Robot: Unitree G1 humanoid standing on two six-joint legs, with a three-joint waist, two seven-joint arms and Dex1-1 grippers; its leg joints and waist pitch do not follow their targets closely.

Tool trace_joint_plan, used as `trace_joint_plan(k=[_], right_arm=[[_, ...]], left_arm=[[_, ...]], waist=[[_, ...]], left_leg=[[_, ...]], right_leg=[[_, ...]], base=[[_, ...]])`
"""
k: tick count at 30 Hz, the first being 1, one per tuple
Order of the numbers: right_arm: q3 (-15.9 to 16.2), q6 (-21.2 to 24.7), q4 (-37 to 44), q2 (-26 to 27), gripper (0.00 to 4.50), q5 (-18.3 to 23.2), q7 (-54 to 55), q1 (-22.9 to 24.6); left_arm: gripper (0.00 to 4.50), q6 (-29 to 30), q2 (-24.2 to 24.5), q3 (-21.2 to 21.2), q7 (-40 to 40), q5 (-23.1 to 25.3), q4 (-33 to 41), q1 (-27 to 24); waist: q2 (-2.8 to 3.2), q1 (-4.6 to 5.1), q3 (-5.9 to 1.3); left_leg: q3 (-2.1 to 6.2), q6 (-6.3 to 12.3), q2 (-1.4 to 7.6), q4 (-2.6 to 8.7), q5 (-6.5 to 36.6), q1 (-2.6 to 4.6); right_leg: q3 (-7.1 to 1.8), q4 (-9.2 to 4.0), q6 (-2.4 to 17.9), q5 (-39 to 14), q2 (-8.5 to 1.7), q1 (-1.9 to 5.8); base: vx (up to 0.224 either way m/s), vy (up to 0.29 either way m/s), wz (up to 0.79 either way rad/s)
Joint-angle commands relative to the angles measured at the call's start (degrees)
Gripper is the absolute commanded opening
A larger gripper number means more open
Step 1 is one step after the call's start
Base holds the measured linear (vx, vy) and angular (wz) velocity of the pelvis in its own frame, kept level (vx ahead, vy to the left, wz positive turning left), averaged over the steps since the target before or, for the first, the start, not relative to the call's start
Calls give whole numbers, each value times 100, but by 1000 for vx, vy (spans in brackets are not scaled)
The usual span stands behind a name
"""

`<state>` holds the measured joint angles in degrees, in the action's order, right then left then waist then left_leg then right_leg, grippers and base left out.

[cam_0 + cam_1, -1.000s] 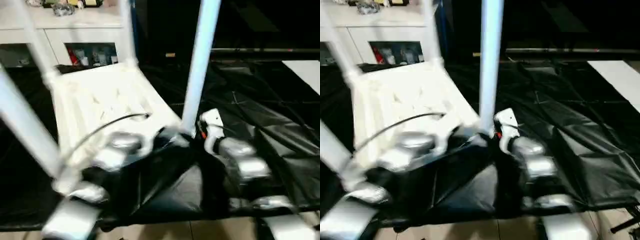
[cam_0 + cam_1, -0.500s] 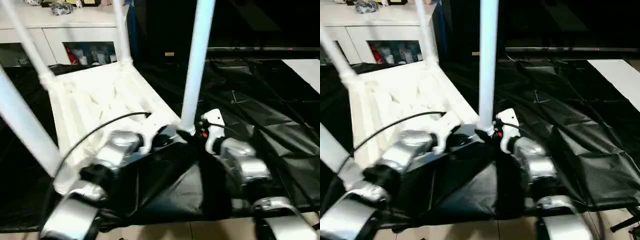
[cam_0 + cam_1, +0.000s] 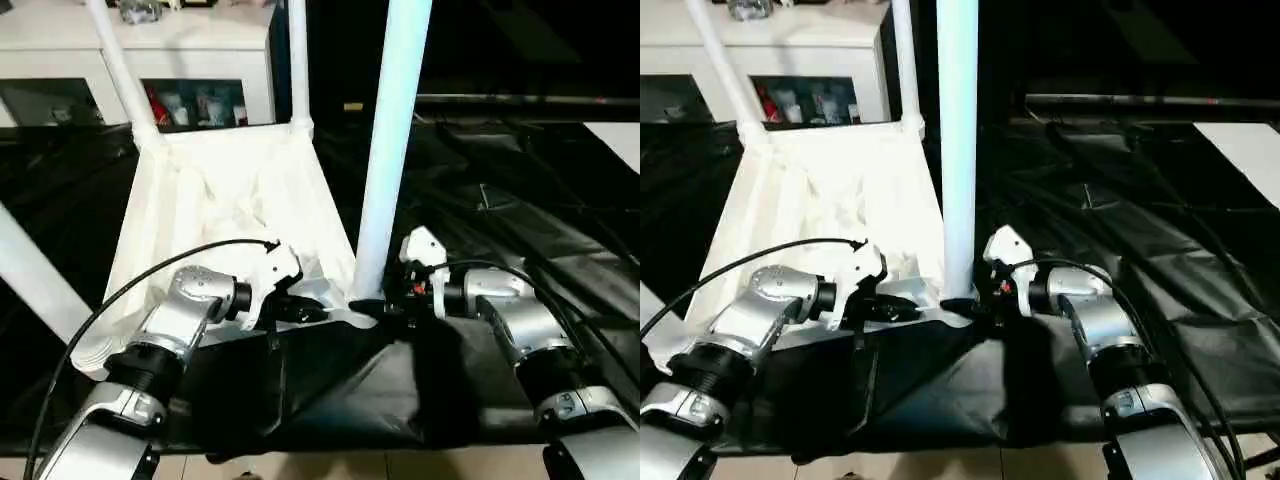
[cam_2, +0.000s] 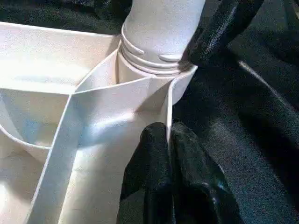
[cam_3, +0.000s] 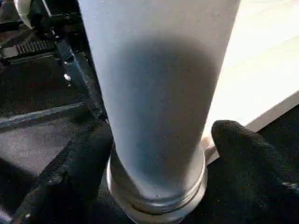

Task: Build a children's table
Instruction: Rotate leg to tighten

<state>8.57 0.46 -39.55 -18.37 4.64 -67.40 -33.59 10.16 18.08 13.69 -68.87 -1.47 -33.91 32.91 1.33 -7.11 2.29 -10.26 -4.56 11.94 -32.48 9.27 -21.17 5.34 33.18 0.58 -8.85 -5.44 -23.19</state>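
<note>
Tipping of the near leg [image 3: 392, 150] was judged the main risk: if it was only partly seated in its corner socket [image 4: 156, 70], a nudge from the right gripper [image 5: 159, 154] could lever it loose. That gripper's fingers [image 5: 247, 163] were seen spread either side of the leg's base; whether they pressed on it could not be told. The left gripper [image 4: 168, 140] was clamped on the thin rim wall of the tabletop [image 3: 220, 200], just beside the socket. The tabletop lay upside down on black sheeting [image 3: 520, 230], legs up.
</note>
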Motion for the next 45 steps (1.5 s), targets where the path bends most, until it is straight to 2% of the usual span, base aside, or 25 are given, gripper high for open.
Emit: trace_joint_plan(k=[1, 4, 8, 10, 14, 15, 16, 17, 20, 22, 24, 28, 30, 31, 32, 33, 34, 36, 38, 39, 41, 42, 43, 44, 45], right_arm=[[68, -41, 18, -31, 345, 39, -79, 24], [73, -22, -5, -14, 311, 46, -131, 18], [52, 7, -6, 42, 296, 95, -168, 35], [36, 40, -2, 89, 270, 104, -80, 70], [-62, 216, -63, 226, 258, 134, 295, 113], [-258, 442, -256, 506, 254, 117, 1110, 124], [-322, 523, -320, 605, 252, 109, 1391, 127], [-352, 543, -357, 683, 248, 88, 1598, 134], [-468, 626, -463, 1097, 239, -48, 2670, 170], [-495, 636, -567, 1369, 215, -227, 3439, 139], [-482, 646, -641, 1579, 215, -346, 3890, 80], [-474, 514, -627, 1876, 215, -373, 4080, -43], [-417, 322, -572, 1861, 215, -390, 3962, -41], [-452, 225, -487, 1818, 242, -300, 3790, -15], [-512, 195, -413, 1779, 259, -178, 3627, 8], [-553, 186, -362, 1757, 271, -98, 3527, 23], [-564, 167, -303, 1699, 273, -47, 3411, 33], [-551, 104, -206, 1570, 307, -39, 3222, 45], [-534, 62, -139, 1447, 316, -49, 3066, 54], [-527, 43, -82, 1341, 321, -45, 2931, 65], [-564, 164, 293, 859, 321, 130, 2320, 209], [-578, 194, 385, 755, 321, 179, 2195, 254], [-594, 253, 573, 527, 321, 261, 1928, 368], [-605, 285, 691, 382, 321, 310, 1751, 444], [-635, 337, 841, 208, 322, 377, 1563, 546]], left_arm=[[0, -21, -78, -75, -221, -369, 244, -36], [0, -1, -71, -71, -229, -379, 271, -42], [0, 21, -87, -85, -213, -362, 279, -45], [0, 35, -113, -77, -103, -305, 230, -31], [0, 108, -223, -92, 300, -159, 65, 43], [0, 156, -482, -135, 1105, 90, -308, 226], [0, 172, -579, -155, 1400, 173, -452, 295], [0, 230, -656, -180, 1609, 213, -560, 350], [0, 463, -1041, -366, 2740, 342, -1104, 653], [0, 443, -1259, -451, 3348, 385, -1383, 830], [0, 404, -1413, -481, 3657, 396, -1533, 944], [0, 159, -1601, -466, 3854, 476, -1752, 1125], [0, -60, -1598, -380, 3714, 537, -1772, 1144], [0, -160, -1569, -322, 3549, 545, -1725, 1118], [0, -287, -1544, -271, 3412, 546, -1707, 1099], [0, -366, -1527, -242, 3331, 542, -1696, 1086], [0, -370, -1514, -240, 3286, 523, -1694, 1076], [0, -470, -1493, -238, 3211, 501, -1712, 1068], [0, -564, -1483, -241, 3107, 484, -1702, 1053], [0, -628, -1479, -249, 3058, 476, -1693, 1042], [0, -921, -1447, -267, 2991, 469, -1594, 991], [0, -988, -1441, -282, 2964, 440, -1555, 974], [0, -900, -1421, -312, 2783, 327, -1401, 925], [0, -827, -1408, -332, 2647, 248, -1300, 894], [56, -767, -1369, -327, 2515, 194, -1143, 835]], waist=[[-84, 11, -364], [-95, 10, -366], [-90, 6, -370], [-95, 6, -366], [-100, 24, -355], [-105, 48, -342], [-97, 58, -331], [-108, 75, -334], [-117, 110, -309], [-91, 142, -299], [-94, 198, -292], [-72, 227, -299], [-85, 225, -301], [-115, 220, -303], [-100, 209, -312], [-96, 203, -316], [-125, 194, -315], [-135, 174, -320], [-146, 149, -329], [-145, 146, -331], [-196, 83, -339], [-184, 51, -359], [-212, 36, -353], [-203, 12, -356], [-224, 18, -356]], left_leg=[[-4, 395, 150, 338, 1271, 62], [-6, 403, 148, 332, 1240, 58], [-7, 402, 146, 328, 1219, 62], [-9, 406, 143, 328, 1218, 61], [-4, 369, 138, 337, 1277, 54], [-7, 330, 128, 343, 1318, 75], [-4, 297, 121, 350, 1412, 90], [21, 208, 110, 362, 1477, 78], [20, 139, 92, 372, 1623, 101], [31, 85, 65, 370, 1765, 114], [50, 77, 37, 372, 1975, 138], [67, 137, 28, 377, 2135, 150], [72, 166, 43, 392, 2151, 130], [69, 181, 45, 392, 2140, 127], [71, 194, 53, 395, 2081, 124], [71, 209, 60, 398, 2057, 118], [58, 250, 59, 395, 1993, 104], [46, 308, 65, 394, 1842, 92], [38, 341, 70, 385, 1724, 87], [34, 350, 70, 384, 1676, 78], [21, 444, 76, 366, 1483, 66], [21, 501, 92, 354, 1299, 46], [15, 538, 88, 352, 1223, 35], [16, 587, 92, 342, 1142, 16], [18, 619, 87, 337, 1079, -17]], right_leg=[[-247, -308, 1209, -1447, -308, 292], [-246, -304, 1207, -1424, -308, 296], [-247, -304, 1194, -1436, -304, 295], [-245, -307, 1194, -1435, -301, 293], [-244, -319, 1155, -1574, -304, 293], [-252, -348, 1110, -1692, -288, 268], [-250, -373, 1090, -1840, -298, 255], [-236, -393, 985, -2118, -327, 295], [-232, -462, 814, -2469, -316, 257], [-216, -522, 631, -2851, -314, 238], [-172, -586, 485, -3220, -310, 230], [-155, -636, 375, -3337, -297, 212], [-162, -625, 382, -3205, -294, 222], [-165, -627, 384, -3189, -299, 221], [-176, -602, 422, -3099, -308, 227], [-181, -596, 446, -3037, -312, 231], [-189, -579, 494, -2910, -308, 239], [-200, -557, 580, -2744, -312, 253], [-205, -536, 617, -2657, -318, 265], [-209, -528, 633, -2603, -317, 270], [-211, -508, 616, -2439, -314, 299], [-225, -467, 644, -2174, -316, 306], [-219, -460, 661, -2075, -305, 320], [-215, -431, 717, -1940, -311, 321], [-204, -417, 742, -1892, -314, 343]], base=[[0, 0, 0], [0, 0, 0], [0, 0, 0], [0, 0, 0], [0, 0, 0], [0, 0, 0], [0, 0, 0], [0, 0, 0], [0, 0, 0], [0, 0, 0], [0, 0, 0], [0, 0, 0], [0, 0, 0], [0, 0, 0], [0, 0, 0], [0, 0, 0], [0, 0, 0], [0, 0, 0], [0, 0, 0], [0, 0, 0], [0, 0, 0], [0, 0, 0], [0, 0, 0], [0, 0, 0], [0, 0, 0]])
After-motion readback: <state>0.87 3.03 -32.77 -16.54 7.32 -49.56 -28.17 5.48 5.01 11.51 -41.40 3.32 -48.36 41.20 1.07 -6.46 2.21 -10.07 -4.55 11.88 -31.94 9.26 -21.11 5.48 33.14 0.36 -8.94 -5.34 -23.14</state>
